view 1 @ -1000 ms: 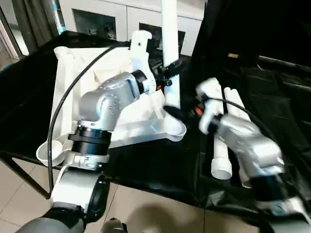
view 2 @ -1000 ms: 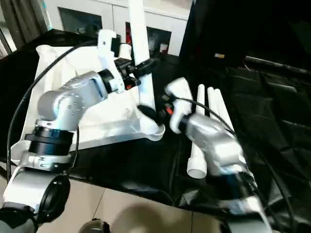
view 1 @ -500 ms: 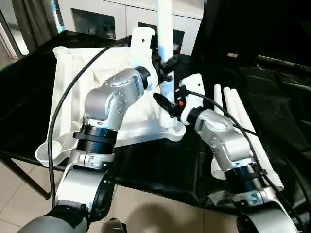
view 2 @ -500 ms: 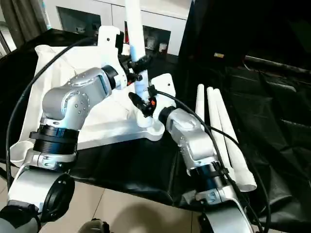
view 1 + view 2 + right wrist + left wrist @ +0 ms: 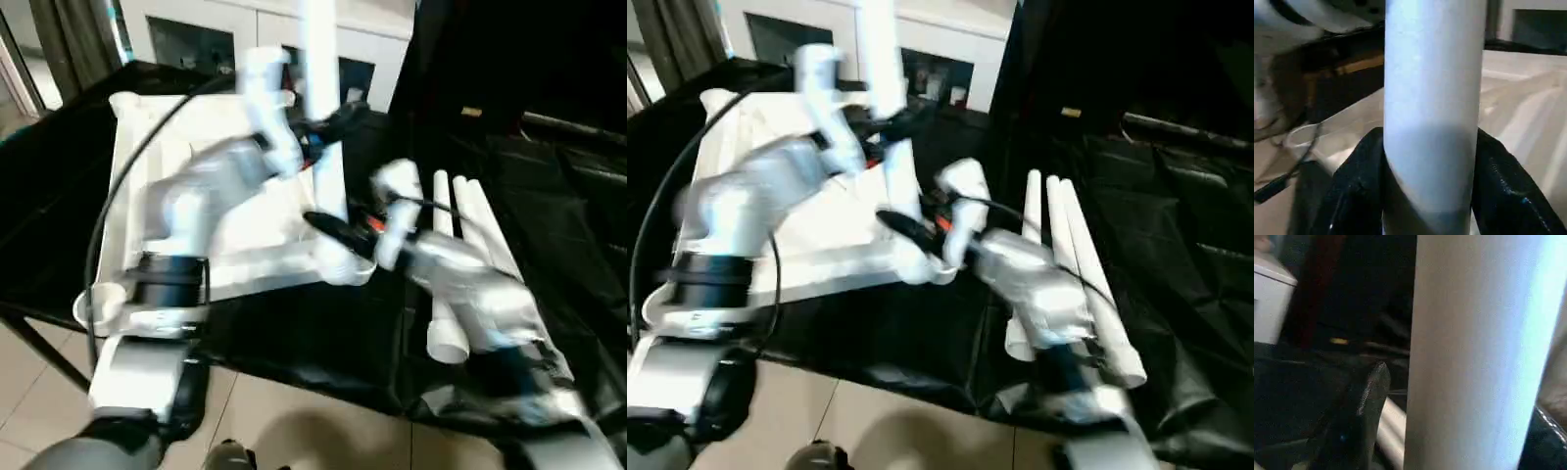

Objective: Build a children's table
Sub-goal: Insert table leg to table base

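The children's table's white tabletop (image 5: 137,147) lies underside up on the black-draped table. One white leg (image 5: 318,49) is held upright at its near right corner, out of the socket (image 5: 345,266). My right gripper (image 5: 328,227) is shut on the leg's lower part, and its black fingers (image 5: 1359,181) press both sides of the leg (image 5: 1432,98). My left gripper (image 5: 338,122) is higher up the same leg and open around it, with a gap between one finger (image 5: 1359,406) and the leg (image 5: 1474,352). Three spare legs (image 5: 470,211) lie side by side to the right.
The black cloth (image 5: 549,117) rises in folds at the back right. White cabinets (image 5: 206,39) stand behind the work table. Its front edge (image 5: 294,367) drops to a tiled floor. The near left corner socket (image 5: 98,304) sits close to that edge.
My right gripper swung in from the right and closed on the leg's lower part. My left gripper's fingers have spread off the leg, and that arm is moving.
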